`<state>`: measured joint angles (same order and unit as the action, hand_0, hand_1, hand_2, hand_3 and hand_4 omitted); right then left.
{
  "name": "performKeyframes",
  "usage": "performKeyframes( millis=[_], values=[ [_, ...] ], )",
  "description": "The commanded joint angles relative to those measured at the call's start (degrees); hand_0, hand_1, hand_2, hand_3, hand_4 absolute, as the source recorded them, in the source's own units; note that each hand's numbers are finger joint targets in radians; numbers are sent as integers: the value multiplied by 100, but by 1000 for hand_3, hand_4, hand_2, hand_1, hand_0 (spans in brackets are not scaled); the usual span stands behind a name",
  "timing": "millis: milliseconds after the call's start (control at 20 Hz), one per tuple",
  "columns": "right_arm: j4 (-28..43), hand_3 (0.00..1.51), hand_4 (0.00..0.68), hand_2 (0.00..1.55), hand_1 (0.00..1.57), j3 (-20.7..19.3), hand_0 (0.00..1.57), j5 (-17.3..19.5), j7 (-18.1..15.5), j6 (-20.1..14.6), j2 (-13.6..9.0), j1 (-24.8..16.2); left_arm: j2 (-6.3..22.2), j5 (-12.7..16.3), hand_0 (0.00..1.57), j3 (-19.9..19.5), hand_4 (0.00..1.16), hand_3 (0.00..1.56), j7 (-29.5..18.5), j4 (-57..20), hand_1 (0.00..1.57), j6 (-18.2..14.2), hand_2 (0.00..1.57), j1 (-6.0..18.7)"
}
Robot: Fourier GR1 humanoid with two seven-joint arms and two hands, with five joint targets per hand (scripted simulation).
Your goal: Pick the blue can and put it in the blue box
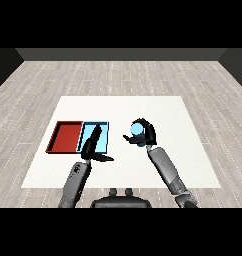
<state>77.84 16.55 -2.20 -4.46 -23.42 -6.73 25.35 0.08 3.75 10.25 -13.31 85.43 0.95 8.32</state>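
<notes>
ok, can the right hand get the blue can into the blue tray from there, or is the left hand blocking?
Probably only partly. The right hand is curled round the blue can, right of the light blue tray. The left hand lies open over the tray's middle; its right strip shows bare.

Left hand (pixel 92 144) flat; right hand (pixel 144 132) curled, raised.

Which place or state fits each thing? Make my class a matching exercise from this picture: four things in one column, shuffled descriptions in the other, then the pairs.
Things
1. small blue can
2. flat red tray
3. flat light blue tray
4. robot's black left hand

Descriptions
A. leftmost on the white table
B. fingers straight, over the light blue tray
C. held by the curled black right hand
D. between the red tray and the can

Pairs: 1-C, 2-A, 3-D, 4-B
</notes>
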Motion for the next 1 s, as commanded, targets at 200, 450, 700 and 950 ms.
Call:
performKeyframes(
  millis=[200,450,700,950],
  values=[
    [545,1397,612,1456,1458,-79,1458,492,424,252,47,-98,-8,204,0,406,0,0,-189,-128,0,154,0,-487],
    [363,1402,619,1468,1484,-384,1484,505,165,615,298,-126,-8,225,0,714,0,0,377,-177,0,-443,0,78],
    [453,1399,606,1466,1489,-269,1489,907,375,583,568,0,-8,429,0,1040,0,0,119,-840,0,-927,0,456],
    [810,1398,605,1468,1486,-234,1486,919,223,740,543,-334,-8,756,0,1235,0,0,-411,-1315,0,-938,0,413]
  ],
)
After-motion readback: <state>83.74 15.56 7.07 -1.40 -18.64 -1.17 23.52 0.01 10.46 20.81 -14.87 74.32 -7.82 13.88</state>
